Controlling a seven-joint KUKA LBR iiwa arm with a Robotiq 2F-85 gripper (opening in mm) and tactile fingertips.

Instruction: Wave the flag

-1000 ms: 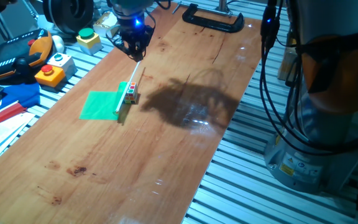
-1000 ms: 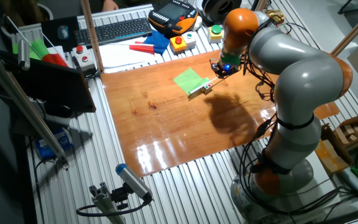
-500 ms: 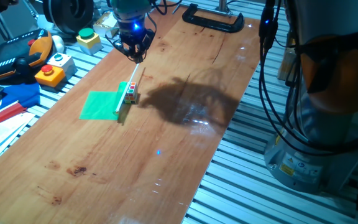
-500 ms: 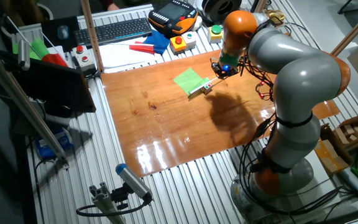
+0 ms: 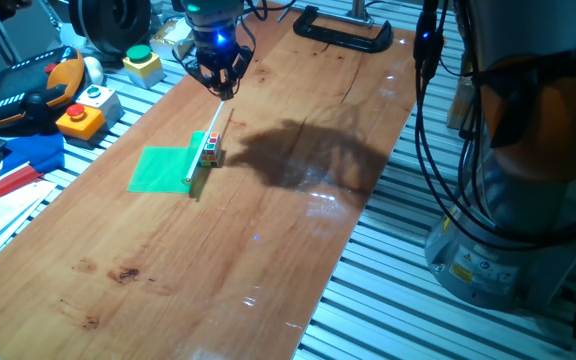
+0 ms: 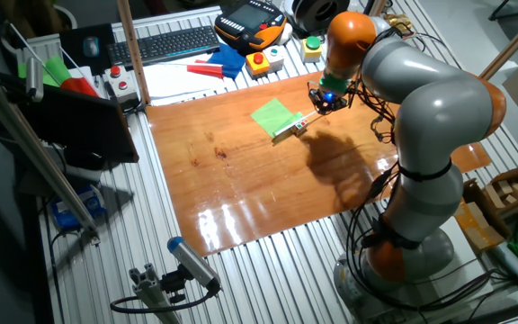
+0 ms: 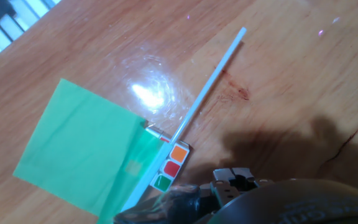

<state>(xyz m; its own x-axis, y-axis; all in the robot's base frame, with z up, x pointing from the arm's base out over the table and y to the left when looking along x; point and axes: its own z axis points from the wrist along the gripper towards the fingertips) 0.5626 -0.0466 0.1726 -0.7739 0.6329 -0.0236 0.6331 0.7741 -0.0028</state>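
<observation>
Flag [image 5: 167, 168] first: it lies propped on a puzzle cube on the wooden table [image 5: 298, 240], its green sheet spread on the board and its thin pale stick running along one edge of the sheet and on past it toward me. The small multicoloured puzzle cube [image 7: 169, 169] sits under the stick, right where the sheet ends. The stick is the long axis. In the fixed views its free end points toward my gripper [image 5: 218, 84] and the back edge of the table, and the sheet end points the other way, toward the near edge. In the hand view the stick runs on a diagonal from the lower left up to its bare tip [image 7: 242, 30] at the upper right. I hover above the stick near the cube, not over the sheet, and I judge this is because the stick is the only part firm enough to grip and swing; the sheet would just crumple. The free end would also keep my fingers away from the cube. My fingers are not on the flag, and nothing is between them that I can see. How wide they stand I cannot tell: the fixed views are too small, and the hand view shows only a dark part of the hand at its lower edge.
</observation>
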